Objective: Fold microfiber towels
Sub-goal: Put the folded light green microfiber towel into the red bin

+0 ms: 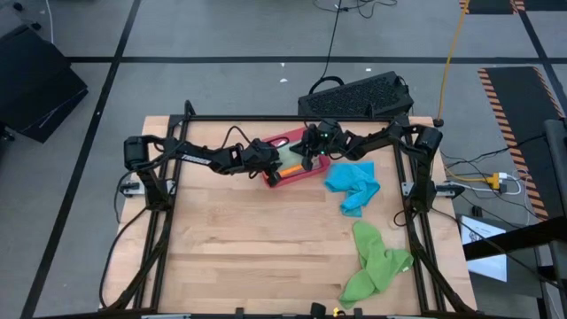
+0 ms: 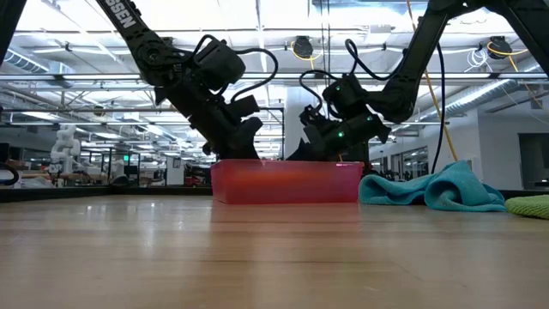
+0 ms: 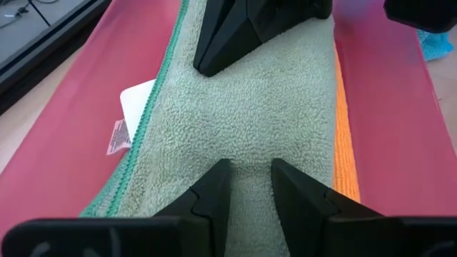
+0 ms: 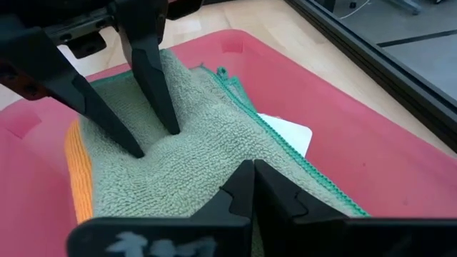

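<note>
Both grippers press into the sage green towel (image 3: 250, 121) in the red tray (image 1: 306, 171) at the table's far side. The left gripper (image 3: 250, 187) stands parted, the towel pinched between its fingers; the right gripper (image 4: 253, 187) is closed. An orange towel (image 3: 345, 143) beneath shows only its edge.

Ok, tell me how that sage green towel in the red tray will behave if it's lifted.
The sage green towel looks soft and looped, so it would probably droop rather than hold its fold. It dimples under the left gripper, suggesting little stiffness. Its pile likely grips fingers well.

We see a wooden table (image 1: 257, 239) bearing a red tray (image 1: 306, 170), a bright blue towel (image 1: 353, 184) and a bright green towel (image 1: 376, 263).
</note>
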